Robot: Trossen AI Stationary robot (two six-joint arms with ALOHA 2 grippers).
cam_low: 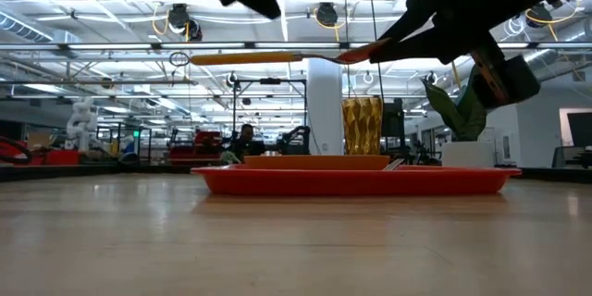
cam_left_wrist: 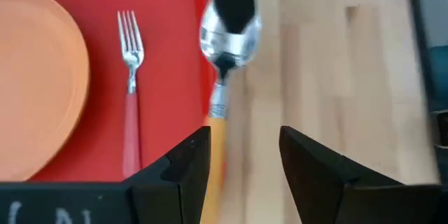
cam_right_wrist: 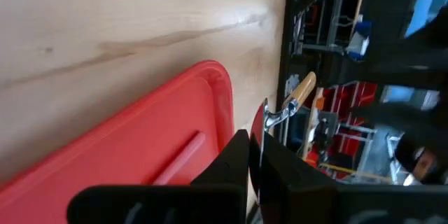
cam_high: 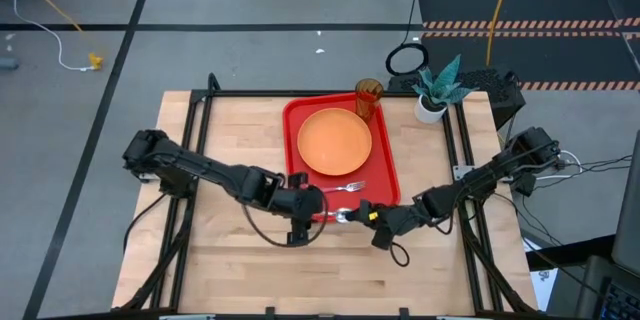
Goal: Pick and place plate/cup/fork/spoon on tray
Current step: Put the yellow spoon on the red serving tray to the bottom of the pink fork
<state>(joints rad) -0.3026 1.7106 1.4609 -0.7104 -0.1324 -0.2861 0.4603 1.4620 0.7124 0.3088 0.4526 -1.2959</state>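
Observation:
The red tray [cam_high: 385, 175] lies mid-table with the orange plate [cam_high: 335, 141] on it. The fork [cam_high: 350, 187] lies flat on the tray's near part, and the amber cup [cam_high: 368, 96] stands upright at its far right corner. The spoon [cam_high: 336, 216] hangs in the air by the tray's near rim. My right gripper [cam_high: 358, 216] is shut on it. My left gripper [cam_high: 308, 210] is open, its fingers [cam_left_wrist: 185, 171] standing over the spoon's orange handle [cam_left_wrist: 217, 129] without touching it. My right gripper pinches the spoon's silver bowl [cam_left_wrist: 228, 40] between its two fingers, coming from the table's right side. The spoon is lifted clear and lies about level [cam_low: 277, 56]. Its orange handle [cam_right_wrist: 302, 89] points toward the table's left.
A white pot with a teal plant [cam_high: 435, 90] stands at the table's far right corner, beyond the tray. Bare wooden tabletop [cam_high: 230, 250] lies near and left of the tray. A black frame rail [cam_high: 458, 150] runs along the table's right side.

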